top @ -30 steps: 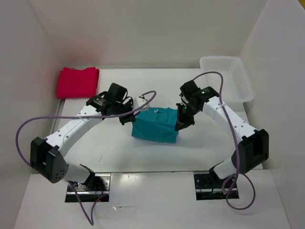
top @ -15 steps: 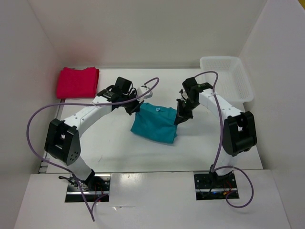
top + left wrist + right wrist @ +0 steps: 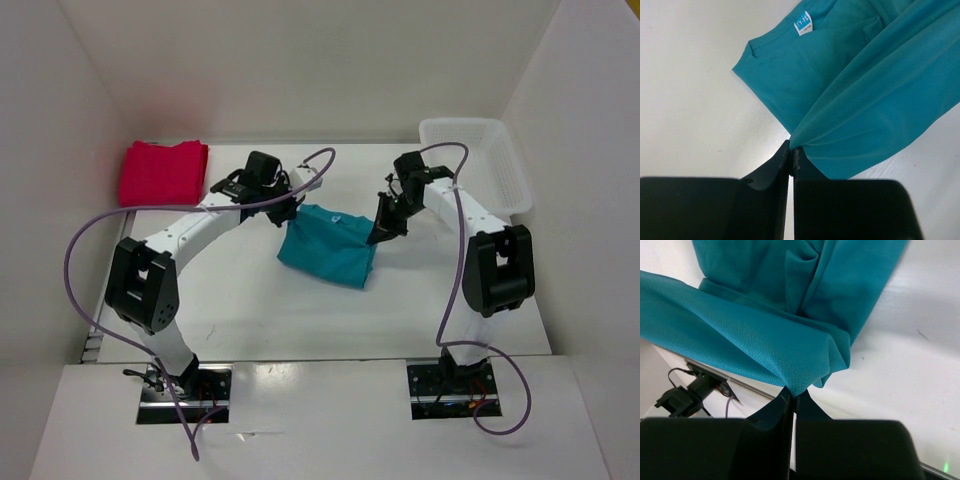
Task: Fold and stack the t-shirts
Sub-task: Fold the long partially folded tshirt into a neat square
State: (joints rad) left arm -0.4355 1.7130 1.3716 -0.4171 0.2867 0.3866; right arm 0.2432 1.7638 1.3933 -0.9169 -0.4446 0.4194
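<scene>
Operator: Grippers first. What are they doing?

Observer: Both are clamping cloth. The left gripper [image 3: 285, 212] is pinching one far corner of the teal t-shirt [image 3: 328, 250], its jaws pressed together with only a thin fold between them. The right gripper [image 3: 380, 232] is doing the same at the other far corner, and the fabric is bunching into a point where it meets the jaws.

Operator: And where is the shirt sitting?

Observer: It is hanging between the two grippers near the middle of the table [image 3: 230, 290]. Its far edge is stretching from one gripper to the other, raised off the surface. The rest is draping toward the arm bases and resting on the table. In the left wrist view the collar is lying flat below the gripper, with its white label [image 3: 803, 23] facing up.

Operator: Are the other shirts showing?

Observer: A red-pink folded pile [image 3: 163, 172] is lying in the far left corner, well apart from the teal one. I cannot tell how many shirts are in it. The white basket [image 3: 470, 123] is standing at the far right, beside the right arm.
</scene>
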